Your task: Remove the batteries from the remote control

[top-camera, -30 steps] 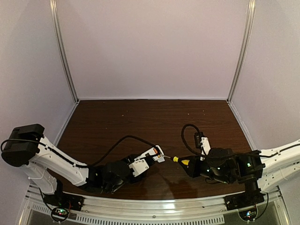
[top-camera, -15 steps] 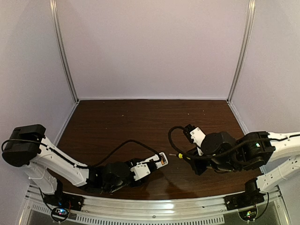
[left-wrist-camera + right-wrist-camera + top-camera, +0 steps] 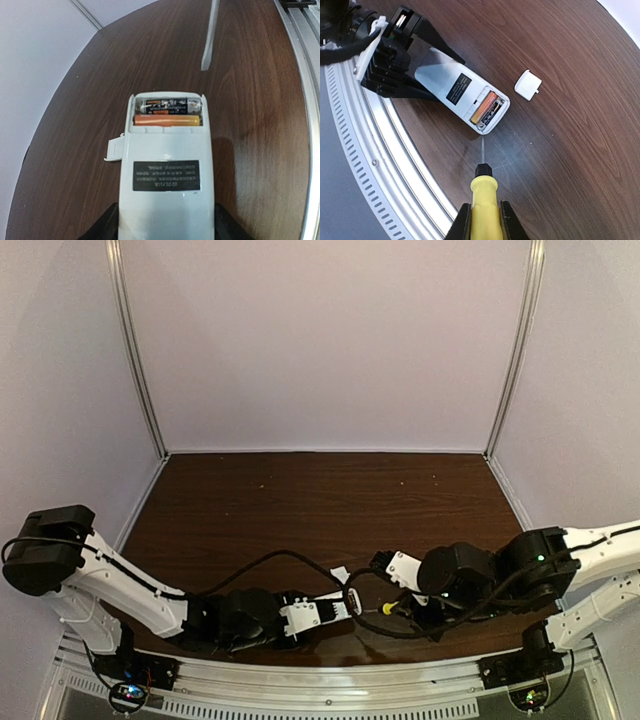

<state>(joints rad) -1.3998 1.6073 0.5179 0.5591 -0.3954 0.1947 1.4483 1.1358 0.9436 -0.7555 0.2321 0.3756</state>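
Note:
My left gripper (image 3: pixel 167 226) is shut on the remote control (image 3: pixel 167 185) and holds it back side up, low over the table. Its battery bay is open. The orange battery (image 3: pixel 167 120) and the dark battery (image 3: pixel 169 105) lie side by side in it. My right gripper (image 3: pixel 483 214) is shut on a yellow-handled screwdriver (image 3: pixel 484 197). The screwdriver's thin tip points at the remote's (image 3: pixel 460 90) open end and stops just short of the batteries (image 3: pixel 486 107). In the top view the remote (image 3: pixel 347 603) and the screwdriver (image 3: pixel 388 608) meet near the front edge.
A small white square piece (image 3: pixel 527 85) lies on the wood beside the remote, also in the left wrist view (image 3: pixel 114 149) and the top view (image 3: pixel 340 572). A metal rail (image 3: pixel 370 150) runs along the near table edge. A black cable (image 3: pixel 265 560) loops over the left arm.
My left gripper has carried the remote nearer the front edge and to the right. My right arm has swung round, bringing the screwdriver tip to the remote's open end.

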